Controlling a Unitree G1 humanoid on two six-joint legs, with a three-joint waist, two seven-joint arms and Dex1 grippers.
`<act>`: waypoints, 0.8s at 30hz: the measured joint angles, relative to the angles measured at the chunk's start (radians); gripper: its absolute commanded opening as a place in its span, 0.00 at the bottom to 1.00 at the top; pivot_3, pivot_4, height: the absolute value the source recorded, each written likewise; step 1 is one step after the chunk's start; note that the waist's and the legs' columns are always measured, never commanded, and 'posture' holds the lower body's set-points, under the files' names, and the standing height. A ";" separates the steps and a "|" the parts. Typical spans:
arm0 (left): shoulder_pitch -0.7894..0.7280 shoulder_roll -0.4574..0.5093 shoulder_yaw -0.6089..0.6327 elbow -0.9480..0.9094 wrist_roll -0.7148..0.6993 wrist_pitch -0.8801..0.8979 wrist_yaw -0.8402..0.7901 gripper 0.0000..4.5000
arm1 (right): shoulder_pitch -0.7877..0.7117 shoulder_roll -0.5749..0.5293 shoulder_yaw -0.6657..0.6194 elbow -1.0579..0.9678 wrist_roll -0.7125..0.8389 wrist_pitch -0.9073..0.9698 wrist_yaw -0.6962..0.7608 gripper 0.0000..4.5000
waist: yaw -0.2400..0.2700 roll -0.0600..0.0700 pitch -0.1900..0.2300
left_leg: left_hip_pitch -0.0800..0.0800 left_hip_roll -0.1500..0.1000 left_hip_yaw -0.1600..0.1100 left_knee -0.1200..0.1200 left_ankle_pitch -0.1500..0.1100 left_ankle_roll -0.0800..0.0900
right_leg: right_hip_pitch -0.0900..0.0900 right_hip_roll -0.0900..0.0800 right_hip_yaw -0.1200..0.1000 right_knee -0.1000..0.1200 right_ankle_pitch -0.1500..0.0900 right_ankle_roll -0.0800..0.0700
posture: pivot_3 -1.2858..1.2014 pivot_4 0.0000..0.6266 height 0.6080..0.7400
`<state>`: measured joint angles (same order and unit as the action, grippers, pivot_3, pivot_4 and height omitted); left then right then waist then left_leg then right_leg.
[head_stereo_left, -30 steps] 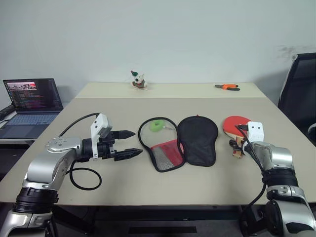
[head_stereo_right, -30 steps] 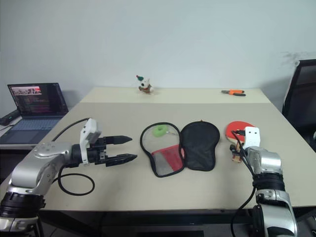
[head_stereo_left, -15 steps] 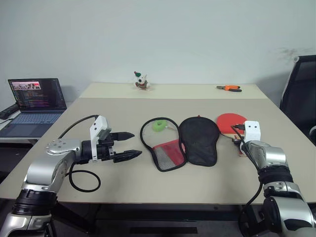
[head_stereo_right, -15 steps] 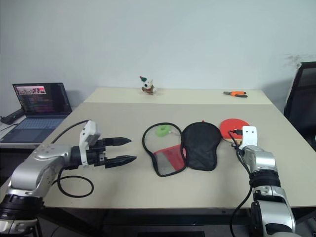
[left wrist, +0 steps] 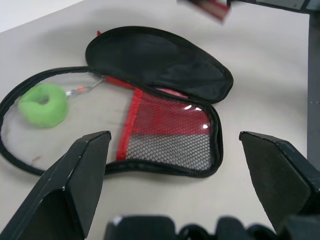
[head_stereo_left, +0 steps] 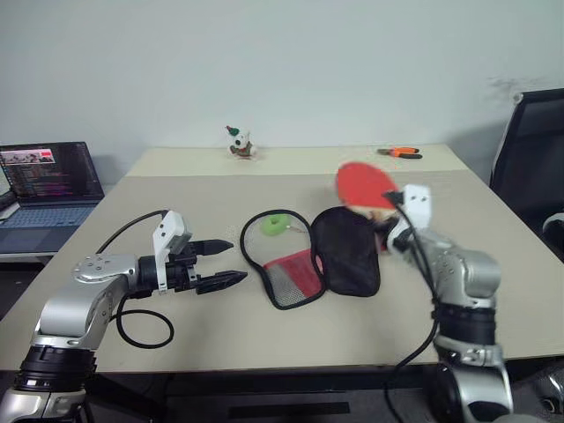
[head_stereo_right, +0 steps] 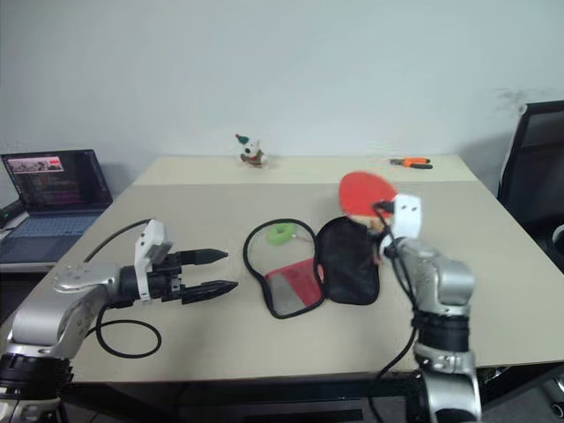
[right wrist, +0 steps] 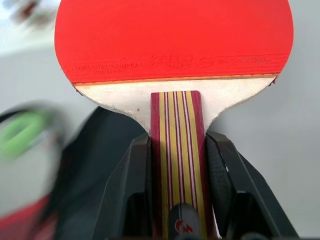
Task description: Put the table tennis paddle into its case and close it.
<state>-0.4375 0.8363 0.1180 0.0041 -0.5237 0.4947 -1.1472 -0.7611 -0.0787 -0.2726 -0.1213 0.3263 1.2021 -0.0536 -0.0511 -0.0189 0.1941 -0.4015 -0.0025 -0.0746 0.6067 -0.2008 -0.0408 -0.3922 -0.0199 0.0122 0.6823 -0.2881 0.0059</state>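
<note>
Above table [head_stereo_left: 264,339]: paddle [head_stereo_left: 363,186] now raised

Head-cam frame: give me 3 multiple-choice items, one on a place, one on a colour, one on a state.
1. Where is the round red rubber-faced table tennis paddle?
A. flat on the table right of the case
B. lifted over the case's right half
C. inside the mesh pocket

2. What colour is the small ring-shaped object lying in the open left half of the soft black fabric case?
A. green
B. orange
C. blue

3. How is the right tool?
A. open and empty
B. shut on the case's zipper
C. shut on the paddle's striped wooden handle

Key: 1 B, the paddle is held up in the air above the black flap. 2 A, the ring is bright green against the beige table. 3 C, the right wrist view shows both black fingers pressed against the handle.
</note>
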 measured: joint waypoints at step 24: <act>-0.013 0.033 0.014 -0.007 -0.013 0.020 -0.020 1.00 | 0.124 0.064 0.080 0.058 -0.070 -0.076 -0.035 0.24 | 0.009 0.000 0.000 | 0.000 -0.002 0.002 0.000 0.000 0.000 | -0.001 0.000 0.001 -0.001 0.000 0.002 | 0.52 0.24 1.00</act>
<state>-0.4506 0.8688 0.1318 -0.0024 -0.5366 0.5148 -1.1675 -0.6370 -0.0143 -0.1929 -0.0632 0.2564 1.1257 -0.0885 -0.0418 -0.0192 0.1939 -0.4019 -0.0044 -0.0731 0.6067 -0.2008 -0.0408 -0.3933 -0.0199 0.0136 0.6818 -0.2880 0.0076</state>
